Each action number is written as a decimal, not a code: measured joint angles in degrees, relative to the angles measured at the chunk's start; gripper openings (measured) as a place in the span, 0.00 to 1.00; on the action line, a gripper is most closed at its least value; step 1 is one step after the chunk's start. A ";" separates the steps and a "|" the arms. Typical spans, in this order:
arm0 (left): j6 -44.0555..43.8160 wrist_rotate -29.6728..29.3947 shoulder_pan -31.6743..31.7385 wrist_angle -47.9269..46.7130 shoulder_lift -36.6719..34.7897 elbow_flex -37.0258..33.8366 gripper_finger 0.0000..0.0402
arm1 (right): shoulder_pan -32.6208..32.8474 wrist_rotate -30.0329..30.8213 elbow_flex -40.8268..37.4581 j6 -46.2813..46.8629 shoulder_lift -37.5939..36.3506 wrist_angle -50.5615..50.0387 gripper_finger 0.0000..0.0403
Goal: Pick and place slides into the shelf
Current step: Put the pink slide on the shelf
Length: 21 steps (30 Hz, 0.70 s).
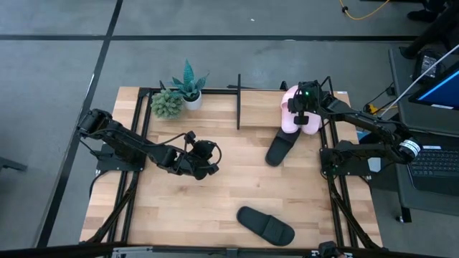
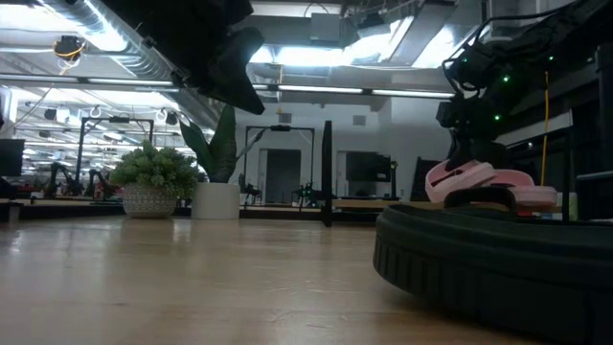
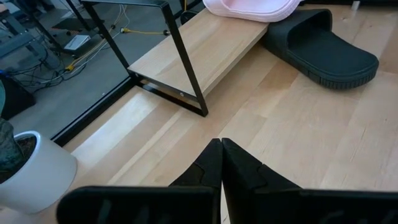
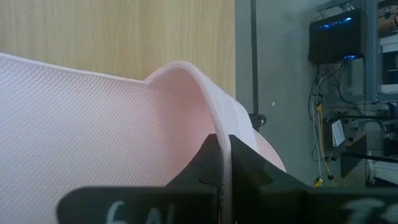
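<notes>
A matte black slide (image 1: 266, 225) lies slantwise near the table's front edge, another (image 1: 281, 147) angles toward the shelf (image 1: 251, 89) at the back, where the right gripper (image 4: 222, 163) pinches a textured pale pink slide (image 1: 300, 115), while the left gripper (image 3: 221, 163) hovers shut mid-table.

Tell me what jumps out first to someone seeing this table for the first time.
The pale pink slide on the shelf at the table's far right, with the right claw shut on its strap. Next, two black slides: one lying flat just in front of the shelf, another alone near the table's front. The left claw hangs shut mid-table.
</notes>
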 joint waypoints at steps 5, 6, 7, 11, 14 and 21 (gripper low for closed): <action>0.00 0.00 0.00 0.00 0.00 0.00 0.00 | 0.00 -0.37 0.00 0.02 0.00 -0.26 0.05; 0.00 0.00 0.00 0.00 0.00 0.00 0.00 | 0.00 -0.96 0.00 0.02 0.00 -0.26 0.06; 0.00 0.00 0.00 0.00 0.00 0.00 0.00 | 0.00 -1.55 0.00 0.02 0.00 -0.26 0.06; 0.00 0.00 0.00 -0.01 0.00 0.00 0.00 | 0.00 -2.05 0.00 0.00 0.00 -0.30 0.04; 0.00 0.00 0.00 0.00 0.00 0.00 0.00 | 0.00 -2.19 0.00 0.06 0.00 -0.33 0.03; 0.00 0.01 0.00 0.00 0.00 0.00 0.00 | 0.00 -2.62 0.00 1.82 0.00 -0.34 0.16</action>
